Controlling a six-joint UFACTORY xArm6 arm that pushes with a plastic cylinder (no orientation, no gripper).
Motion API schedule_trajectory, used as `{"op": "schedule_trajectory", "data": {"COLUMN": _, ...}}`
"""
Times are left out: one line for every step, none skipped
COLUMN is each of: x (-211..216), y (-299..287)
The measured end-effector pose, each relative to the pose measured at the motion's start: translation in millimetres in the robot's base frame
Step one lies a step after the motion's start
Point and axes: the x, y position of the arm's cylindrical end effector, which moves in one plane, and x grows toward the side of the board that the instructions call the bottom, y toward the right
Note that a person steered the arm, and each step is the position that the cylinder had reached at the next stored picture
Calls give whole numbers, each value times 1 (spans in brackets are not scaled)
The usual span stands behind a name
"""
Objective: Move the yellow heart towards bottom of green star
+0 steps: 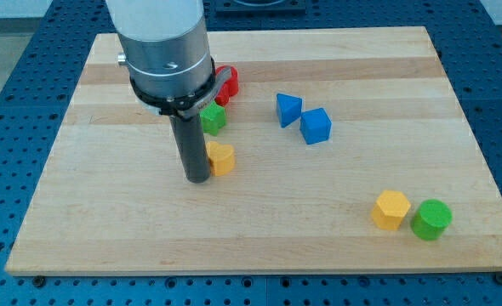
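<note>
Landmark: the yellow heart (221, 158). My tip (197, 179) stands against its view-left side, blocking access from that side. Directly toward the view's top of the heart, the green star (213, 118) sits near it with a narrow gap between; beyond the star, a red block (228, 83) lies partly hidden by the arm housing. To the view's right of the heart, bare board extends up to the blue triangular block (288, 109) and the blue cube (316, 126), which touch. Toward the view's bottom of the heart, the wooden board (259, 238) is unobstructed. Far to the heart's lower right, a yellow hexagonal block (390, 209) and a green cylinder (430, 219) sit just beside each other.
</note>
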Motion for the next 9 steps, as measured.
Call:
{"op": "schedule_trajectory", "data": {"x": 26, "y": 0}}
{"op": "schedule_trajectory", "data": {"x": 39, "y": -9}}
{"op": "schedule_trajectory", "data": {"x": 21, "y": -24}}
{"op": "schedule_trajectory", "data": {"x": -18, "y": -24}}
{"op": "schedule_trajectory", "data": {"x": -21, "y": -23}}
{"op": "schedule_trajectory", "data": {"x": 2, "y": -8}}
{"op": "schedule_trajectory", "data": {"x": 15, "y": 25}}
{"op": "schedule_trajectory", "data": {"x": 12, "y": 53}}
{"op": "schedule_trajectory", "data": {"x": -11, "y": 52}}
